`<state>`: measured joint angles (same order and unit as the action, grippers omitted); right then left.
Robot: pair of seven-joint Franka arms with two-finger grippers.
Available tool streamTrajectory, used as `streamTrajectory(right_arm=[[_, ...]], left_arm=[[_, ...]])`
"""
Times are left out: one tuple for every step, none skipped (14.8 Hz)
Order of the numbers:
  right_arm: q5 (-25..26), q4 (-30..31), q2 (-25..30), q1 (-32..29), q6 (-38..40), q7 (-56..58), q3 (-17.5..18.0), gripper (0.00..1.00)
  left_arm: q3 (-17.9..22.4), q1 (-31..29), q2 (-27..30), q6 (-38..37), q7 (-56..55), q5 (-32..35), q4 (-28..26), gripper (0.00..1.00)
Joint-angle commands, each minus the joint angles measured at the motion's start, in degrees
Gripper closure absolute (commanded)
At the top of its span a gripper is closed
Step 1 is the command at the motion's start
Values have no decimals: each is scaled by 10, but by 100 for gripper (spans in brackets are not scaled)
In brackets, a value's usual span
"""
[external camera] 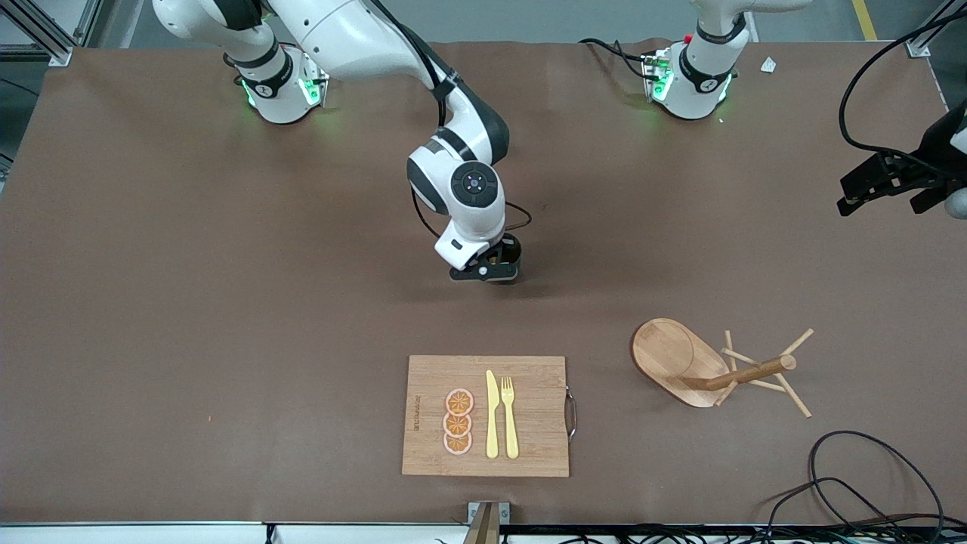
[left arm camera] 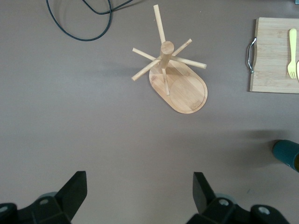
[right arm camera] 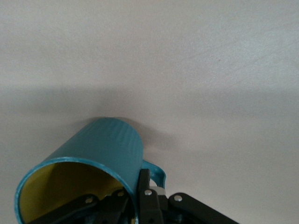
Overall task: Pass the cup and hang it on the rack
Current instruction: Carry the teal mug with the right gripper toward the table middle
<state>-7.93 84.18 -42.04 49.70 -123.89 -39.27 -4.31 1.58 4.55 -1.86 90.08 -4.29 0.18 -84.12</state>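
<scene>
The right gripper (external camera: 495,266) pinches the cup (right arm camera: 100,161) by its rim at mid-table; the cup holds nothing. The left gripper (left arm camera: 140,196) hangs wide open over bare table.

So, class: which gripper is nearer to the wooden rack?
Left. The left gripper, open, hangs over bare table at the left arm's end, with the rack in view of its wrist camera. The right gripper holds the cup over mid-table.
</scene>
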Motion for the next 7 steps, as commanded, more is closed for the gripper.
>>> streamTrajectory(right_arm=[[-11,-17,-15,3,5,-6,-3,95],[-11,-20,-16,3,5,-6,-3,81],[-11,-20,-16,3,5,-6,-4,45],[-10,-21,-16,3,5,-3,-4,2],[-10,-23,-15,2,7,-1,-4,0],[-11,-29,-12,-1,12,0,-4,0],[-13,-32,-9,-5,13,1,-4,0]], left_arm=[[0,-2,0,3,7,7,5,0],[1,-2,0,3,7,3,5,0],[2,-2,0,3,8,3,5,0],[2,-1,0,3,7,3,5,0],[2,-1,0,3,3,4,5,0],[1,-2,0,3,8,-1,5,0],[0,5,-9,-2,8,-10,5,0]])
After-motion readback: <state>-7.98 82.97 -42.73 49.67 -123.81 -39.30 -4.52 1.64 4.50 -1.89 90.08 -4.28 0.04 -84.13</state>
